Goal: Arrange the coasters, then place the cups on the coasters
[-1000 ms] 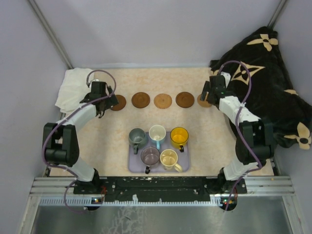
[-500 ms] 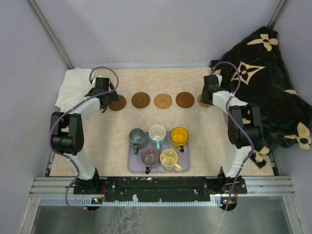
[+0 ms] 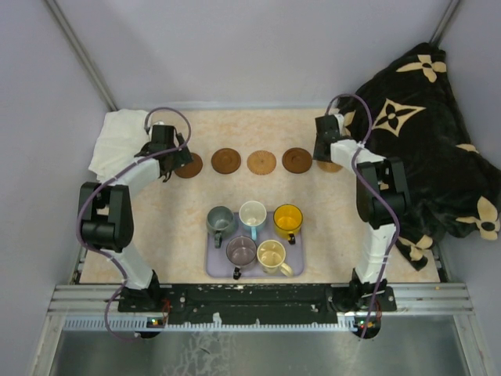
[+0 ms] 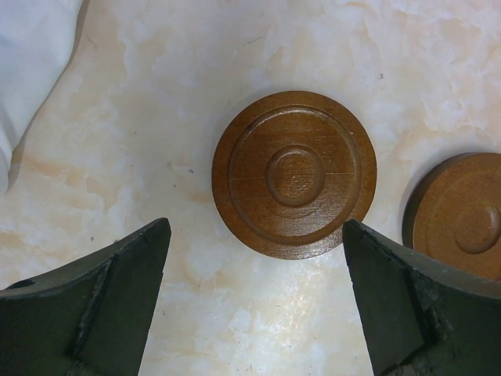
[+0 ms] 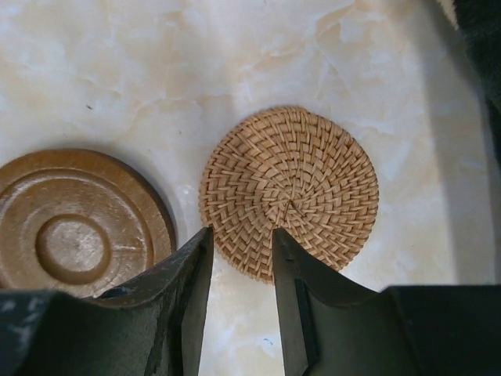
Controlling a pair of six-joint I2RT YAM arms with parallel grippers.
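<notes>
Five coasters lie in a row across the back of the table: dark wooden ones point(image 3: 226, 160) point(image 3: 297, 160), a lighter one point(image 3: 261, 162), and one at each end under a gripper. My left gripper point(image 3: 174, 160) point(image 4: 254, 301) is open, just short of the leftmost wooden coaster point(image 4: 293, 174). My right gripper point(image 3: 322, 149) point(image 5: 243, 243) hangs over the near edge of a woven tan coaster point(image 5: 301, 184), its jaws a narrow gap apart with nothing between them. The cups stand on the lavender tray point(image 3: 215, 268): grey-green point(image 3: 219, 220), white point(image 3: 252, 213), yellow point(image 3: 287, 219), purplish point(image 3: 241, 251), cream point(image 3: 271, 255).
A white cloth point(image 3: 117, 141) point(image 4: 31, 55) lies at the back left corner beside the left gripper. A black blanket with tan flowers point(image 3: 423, 133) is heaped along the right side, close to the right arm. Another wooden coaster point(image 5: 78, 227) sits left of the woven one.
My right gripper has narrowed its jaws from wide open and shifted left and back over the woven coaster, its arm folding upright. The left gripper has edged slightly back.
</notes>
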